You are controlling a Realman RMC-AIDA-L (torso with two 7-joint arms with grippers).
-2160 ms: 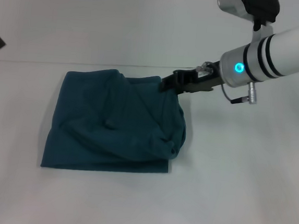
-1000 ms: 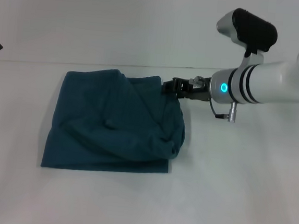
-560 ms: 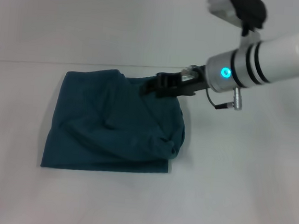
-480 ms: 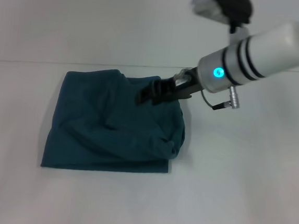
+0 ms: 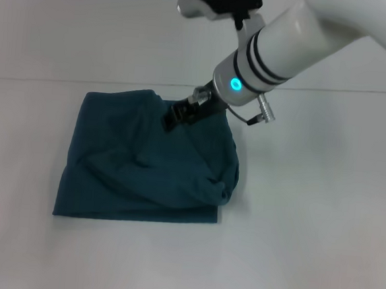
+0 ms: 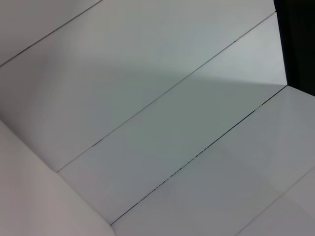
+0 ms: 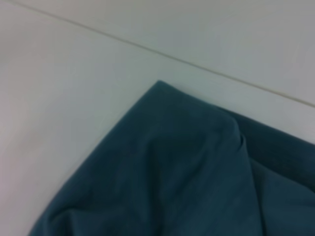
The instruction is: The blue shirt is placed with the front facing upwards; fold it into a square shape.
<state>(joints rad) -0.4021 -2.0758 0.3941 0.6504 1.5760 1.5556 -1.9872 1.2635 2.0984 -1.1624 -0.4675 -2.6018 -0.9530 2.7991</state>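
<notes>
Right gripper [image 5: 175, 115] held above the far part of the shirt [image 5: 144, 164], reached in from the right on a white arm [image 5: 290, 38] with a lit blue ring. Its fingers are partly spread, not pinching cloth. Below and to the left of the gripper: shirt lying in a rough square on the white table [image 5: 307, 229], rumpled, with a diagonal ridge of folds running from the gripper toward the near right corner, where the cloth bulges. No lettering showing. Left gripper out of sight; only pale panelled surfaces in its wrist view.
</notes>
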